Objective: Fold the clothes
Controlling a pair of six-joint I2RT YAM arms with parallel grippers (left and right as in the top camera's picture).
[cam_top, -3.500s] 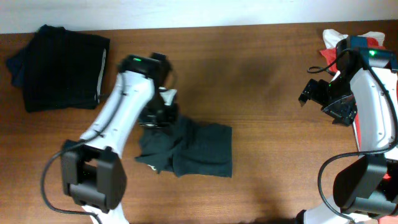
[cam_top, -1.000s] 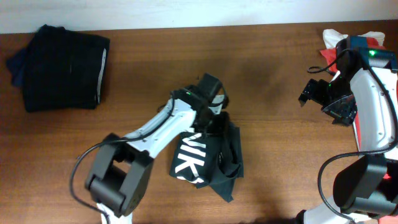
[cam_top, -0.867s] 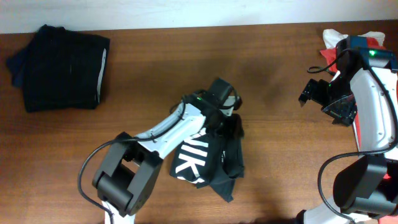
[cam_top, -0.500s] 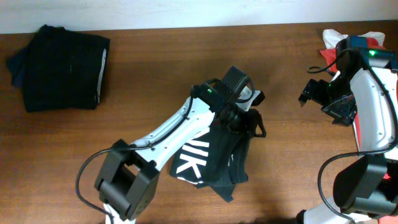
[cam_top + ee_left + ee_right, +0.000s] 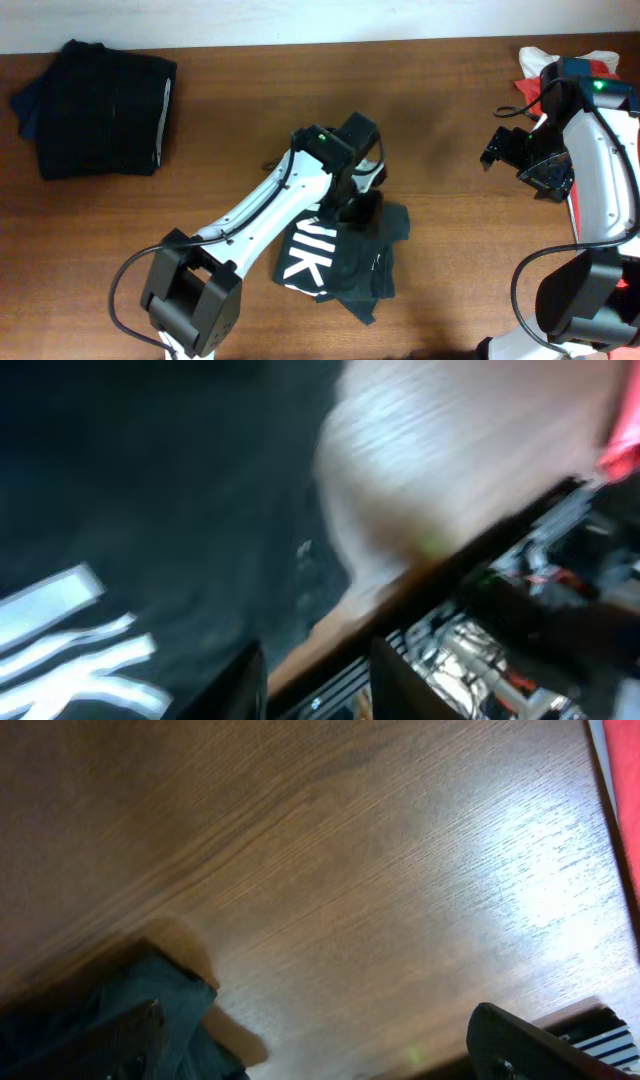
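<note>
Presently, left gripper (image 5: 358,193): well above the top edge of the mound, mid-table; wrist view smeared, so cannot tell whether pinching cloth or parted on nothing.
T-shirt (image 5: 345,262): black, bunched in a crumpled mound just under and below the left gripper, near the table's middle; not flat, not folded; right side piled over itself, hem and sleeves not traceable.
White letters (image 5: 300,264): face up on the mound's left half, partly swallowed by creases.
Right gripper (image 5: 497,148): spread wide, holding nothing, well apart from the T-shirt, off at the table's right side.
Table (image 5: 450,260): brown wood, open stretch between T-shirt and right gripper.
Folded dark stack (image 5: 100,100): far left corner, well apart from the work.
Red and white cloth (image 5: 535,62): far right corner, beyond the right gripper.
Grip risk: if closed on a fistful rather than one edge, likely to lift several layers together and tighten the bunch instead of spreading it.
Slip risk: if only a thin pinch, could shed the fabric mid-lift and leave it more tangled.
Drag risk: with the right gripper idle and far off, any pull probably drags the whole mound across the wood rather than opening it.
Crease risk: folding now would lock wrinkles in; better flattened first.
</note>
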